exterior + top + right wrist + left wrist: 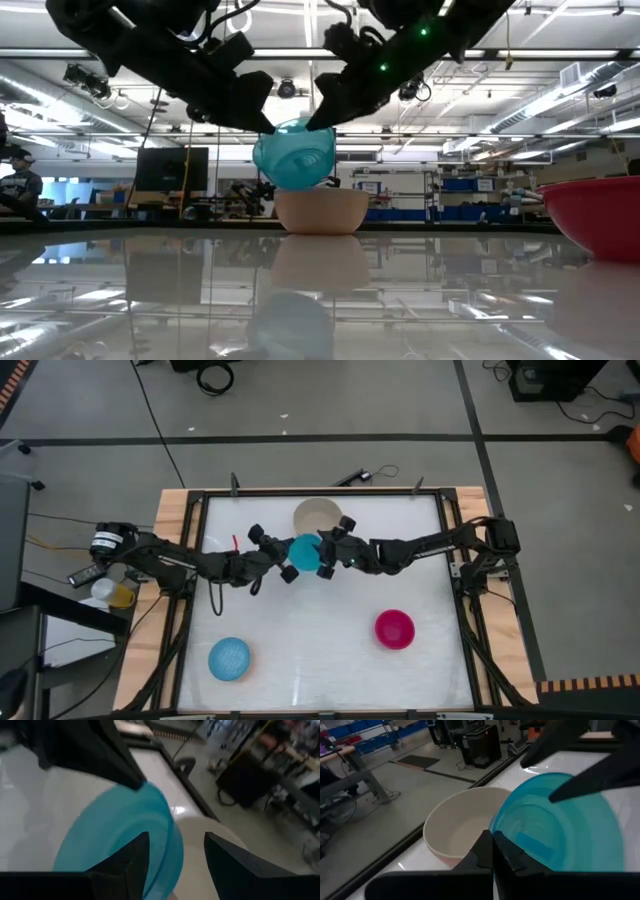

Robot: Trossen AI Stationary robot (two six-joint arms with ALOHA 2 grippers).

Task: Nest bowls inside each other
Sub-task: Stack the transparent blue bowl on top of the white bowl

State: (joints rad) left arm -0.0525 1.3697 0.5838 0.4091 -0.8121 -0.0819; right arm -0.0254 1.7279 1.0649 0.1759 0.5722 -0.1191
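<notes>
A teal bowl hangs tilted in the air at the table's far middle, just in front of a beige bowl that rests on its base. My left gripper comes from the table's left and is shut on the teal bowl's rim. From the right, my right gripper stands open at the opposite side of the bowl, with the rim between its spread fingers. A speckled light blue bowl sits near left and a red-magenta bowl near right, each on its base. My left gripper pinches the teal bowl's rim on the side toward the table's left, the wall between its two fingers. The fingers come nearly level from the left. The bowl is lifted clear of the table and tilted, just above the beige bowl. My right gripper stands open around the opposite rim; whether a finger touches the bowl I cannot tell.
A raised dark frame runs round the white tabletop. Open tabletop lies between the two near bowls and in front of the arms. Cables and equipment stand on the floor beyond the far edge.
</notes>
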